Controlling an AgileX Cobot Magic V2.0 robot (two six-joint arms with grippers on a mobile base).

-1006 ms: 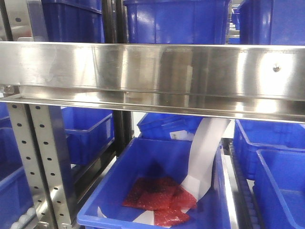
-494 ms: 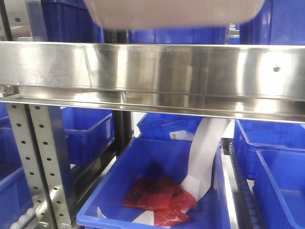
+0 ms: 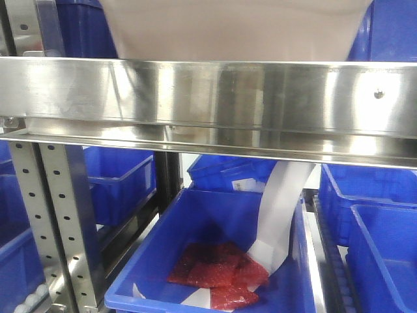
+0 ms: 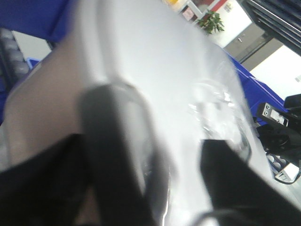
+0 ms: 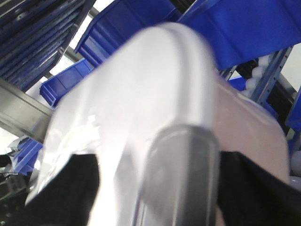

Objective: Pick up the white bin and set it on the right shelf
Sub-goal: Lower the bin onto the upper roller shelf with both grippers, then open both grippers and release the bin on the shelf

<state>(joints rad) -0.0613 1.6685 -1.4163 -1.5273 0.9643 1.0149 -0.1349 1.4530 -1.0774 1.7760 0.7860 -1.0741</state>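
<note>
Where the front view faces the shelf (image 3: 208,98), the white bin (image 3: 234,29) shows just above its steel rail, blue bins (image 3: 163,254) below. From the left wrist, blurred, the left claw (image 4: 174,179) reaches over one end of the bin, fingers wide and clamped on it. From the right wrist, the right claw (image 5: 127,183) grips the other end likewise

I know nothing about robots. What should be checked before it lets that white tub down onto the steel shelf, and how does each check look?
1. Left pincer clamped on white bin: ok.
2. Right pincer clamped on it: ok.
3. Bin's bottom clear of the right shelf rail: cannot tell, rail hides it.
4. Room between flanking blue bins: cannot tell, view blocked.
</note>
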